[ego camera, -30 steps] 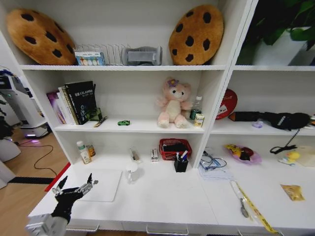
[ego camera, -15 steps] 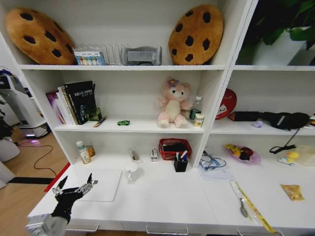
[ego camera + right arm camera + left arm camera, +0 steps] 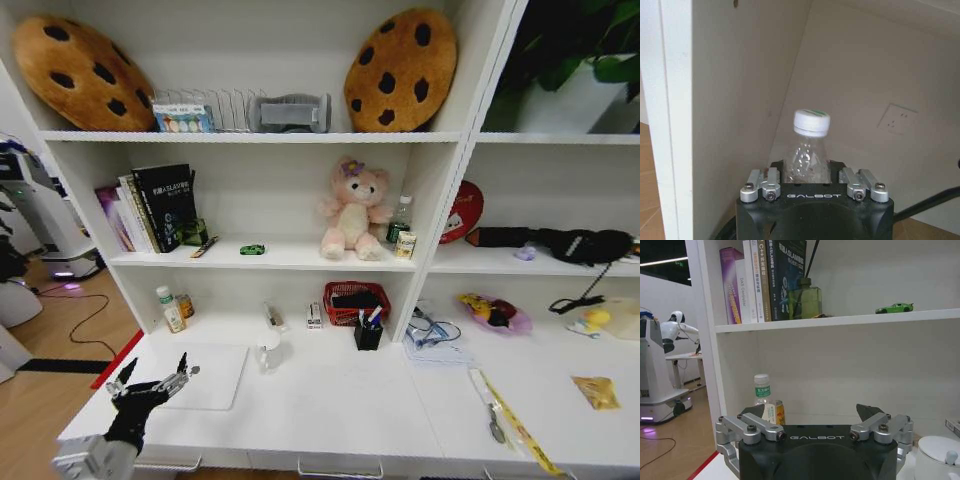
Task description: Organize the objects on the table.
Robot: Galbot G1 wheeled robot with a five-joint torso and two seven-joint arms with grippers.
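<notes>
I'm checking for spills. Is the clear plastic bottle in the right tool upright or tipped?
Upright. The clear plastic bottle stands between the right tool's fingers with its white cap on top, pointing straight up.

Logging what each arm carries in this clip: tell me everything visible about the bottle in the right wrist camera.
The bottle is clear, crinkled plastic with a white screw cap whose top shows a green edge. It stands upright between the fingers of the right tool, which close on its body below the shoulder. It looks empty, though its lower part is hidden behind the tool housing. Behind it are a white panel and a wall with a socket.
</notes>
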